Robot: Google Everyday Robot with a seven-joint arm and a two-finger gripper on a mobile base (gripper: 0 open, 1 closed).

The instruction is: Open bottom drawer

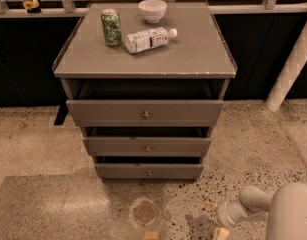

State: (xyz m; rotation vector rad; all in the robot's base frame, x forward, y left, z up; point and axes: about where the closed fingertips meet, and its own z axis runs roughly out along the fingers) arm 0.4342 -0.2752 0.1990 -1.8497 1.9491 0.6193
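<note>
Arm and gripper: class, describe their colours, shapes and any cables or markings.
The arm is off-white, made of smooth, rounded tubular segments; no cables or markings show. The gripper, low at the view's bottom right, ends in a tan piece.

No text was readable; print on the bottle point(149, 39) and the can point(111, 28) was illegible. The gripper point(224, 224) was low right, apart from the bottom drawer point(149, 171).
</note>
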